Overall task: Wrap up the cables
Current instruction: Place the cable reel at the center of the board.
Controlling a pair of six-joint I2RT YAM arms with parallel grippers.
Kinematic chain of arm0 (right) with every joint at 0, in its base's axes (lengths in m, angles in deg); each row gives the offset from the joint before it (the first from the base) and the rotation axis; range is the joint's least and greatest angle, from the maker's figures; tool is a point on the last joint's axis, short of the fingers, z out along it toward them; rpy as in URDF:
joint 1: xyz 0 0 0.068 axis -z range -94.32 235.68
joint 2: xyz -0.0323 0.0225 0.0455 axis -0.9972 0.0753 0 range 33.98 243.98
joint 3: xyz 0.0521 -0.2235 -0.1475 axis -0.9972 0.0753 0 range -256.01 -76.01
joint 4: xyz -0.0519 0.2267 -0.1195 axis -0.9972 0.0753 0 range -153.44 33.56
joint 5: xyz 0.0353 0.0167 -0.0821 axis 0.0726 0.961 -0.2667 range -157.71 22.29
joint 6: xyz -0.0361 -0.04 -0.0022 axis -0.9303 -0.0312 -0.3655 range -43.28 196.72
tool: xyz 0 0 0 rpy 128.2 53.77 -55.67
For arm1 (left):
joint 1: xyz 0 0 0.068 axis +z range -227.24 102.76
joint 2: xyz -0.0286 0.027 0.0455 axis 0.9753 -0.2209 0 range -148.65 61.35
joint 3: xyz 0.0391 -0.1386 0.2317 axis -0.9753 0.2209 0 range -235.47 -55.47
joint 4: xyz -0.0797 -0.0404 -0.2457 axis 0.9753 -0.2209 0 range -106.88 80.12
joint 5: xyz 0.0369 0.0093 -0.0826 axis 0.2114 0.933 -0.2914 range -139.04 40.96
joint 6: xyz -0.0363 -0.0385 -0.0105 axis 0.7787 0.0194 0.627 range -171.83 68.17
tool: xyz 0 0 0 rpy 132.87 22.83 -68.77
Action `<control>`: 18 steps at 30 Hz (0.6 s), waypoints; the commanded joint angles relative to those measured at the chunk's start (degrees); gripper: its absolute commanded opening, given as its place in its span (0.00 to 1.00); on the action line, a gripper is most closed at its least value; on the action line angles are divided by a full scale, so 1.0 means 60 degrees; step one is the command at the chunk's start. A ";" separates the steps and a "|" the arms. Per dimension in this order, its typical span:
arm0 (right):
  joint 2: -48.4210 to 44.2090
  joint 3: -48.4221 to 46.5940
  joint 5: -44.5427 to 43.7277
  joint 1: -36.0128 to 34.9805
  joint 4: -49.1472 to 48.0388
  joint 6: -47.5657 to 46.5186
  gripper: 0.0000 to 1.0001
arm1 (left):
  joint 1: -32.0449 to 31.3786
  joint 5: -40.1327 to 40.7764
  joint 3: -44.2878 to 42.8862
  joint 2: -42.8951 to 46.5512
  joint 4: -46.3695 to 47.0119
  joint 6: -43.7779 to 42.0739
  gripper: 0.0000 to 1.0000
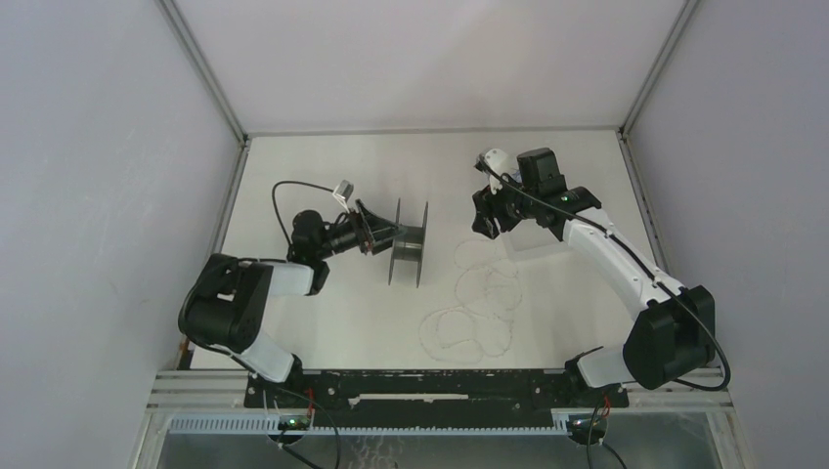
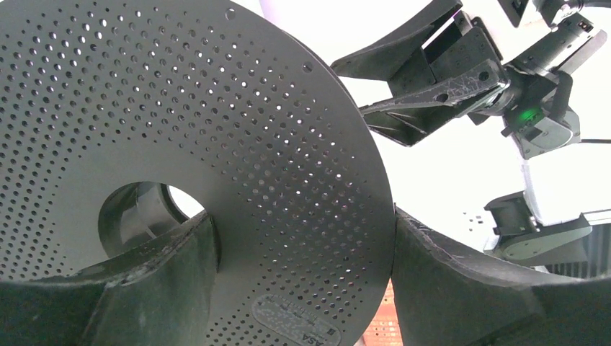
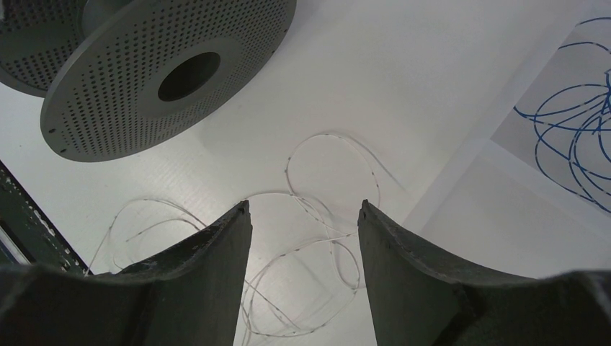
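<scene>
The black spool (image 1: pixel 409 244) stands on its flange rims at the table's middle. My left gripper (image 1: pixel 391 233) reaches it from the left. In the left wrist view the perforated flange (image 2: pixel 238 144) fills the gap of the left gripper (image 2: pixel 302 216), with one finger by the hub hole and the other against the rim. The cables (image 1: pixel 474 293), a thin whitish cord, lie in loose loops on the table right of the spool. My right gripper (image 1: pixel 482 217) hangs open and empty above their far end. The right gripper (image 3: pixel 304 205) frames the cord's loops (image 3: pixel 317 137).
White enclosure walls (image 1: pixel 117 195) stand close on the left, right and back. A tangle of thin blue wire (image 3: pixel 576 130) lies in a white open box at the right of the right wrist view. A black rail (image 1: pixel 430 386) runs along the table's near edge.
</scene>
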 commanded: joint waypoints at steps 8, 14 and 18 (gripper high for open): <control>-0.0246 -0.0055 -0.0113 -0.0058 -0.0257 -0.0229 0.64 | 0.0169 -0.0085 -0.0328 0.0459 -0.1877 -0.1542 0.93; -0.0195 -0.0056 -0.0120 -0.0052 -0.0194 -0.0231 0.64 | 0.0273 -0.0110 -0.0467 0.0853 -0.2618 -0.2041 0.98; -0.0232 0.0062 -0.0116 -0.0072 -0.0208 -0.0274 0.64 | 0.0287 -0.0170 -0.0581 0.1173 -0.3108 -0.2411 0.98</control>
